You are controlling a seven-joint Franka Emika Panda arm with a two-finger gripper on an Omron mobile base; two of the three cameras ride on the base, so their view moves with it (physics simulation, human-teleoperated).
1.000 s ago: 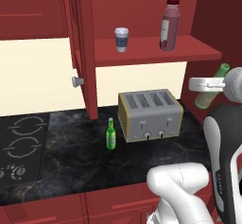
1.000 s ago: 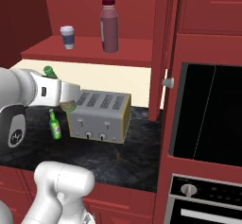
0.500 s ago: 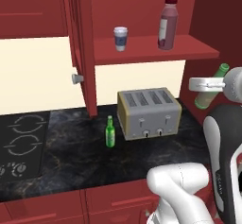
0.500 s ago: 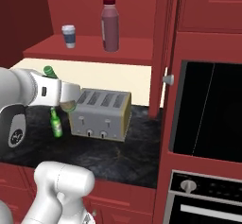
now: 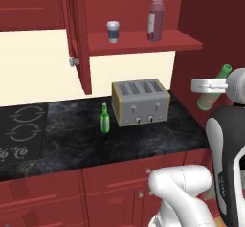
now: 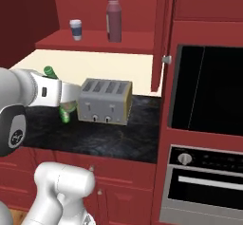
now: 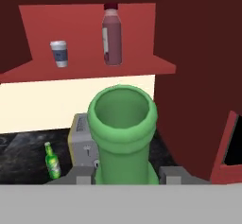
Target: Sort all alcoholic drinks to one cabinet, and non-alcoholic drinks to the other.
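Observation:
My gripper (image 7: 124, 176) is shut on the paler olive alcoholic bottle (image 7: 122, 124), whose open neck points straight at the hand camera. In the left base view that bottle (image 5: 214, 88) hangs tilted at the right, off the counter's end, inside the gripper (image 5: 206, 85). From the right base view its top (image 6: 49, 71) sticks up over the hand (image 6: 66, 93). A bright green bottle (image 5: 105, 119) stands on the counter left of the toaster. The juice bottle (image 5: 155, 19) and the white cup (image 5: 112, 31) stand on the open cabinet's shelf (image 5: 143, 45).
A silver toaster (image 5: 140, 101) sits on the black counter (image 5: 72, 135). The cabinet door (image 5: 76, 34) hangs open on the left of the shelf. A stove top (image 5: 21, 132) lies far left. A tall dark red side wall (image 7: 198, 76) and an oven (image 6: 209, 91) stand to the right.
The whole picture has shifted a little, so the camera has moved. The gripper keeps the olive bottle in the same hold; the things on the counter and shelf stay put.

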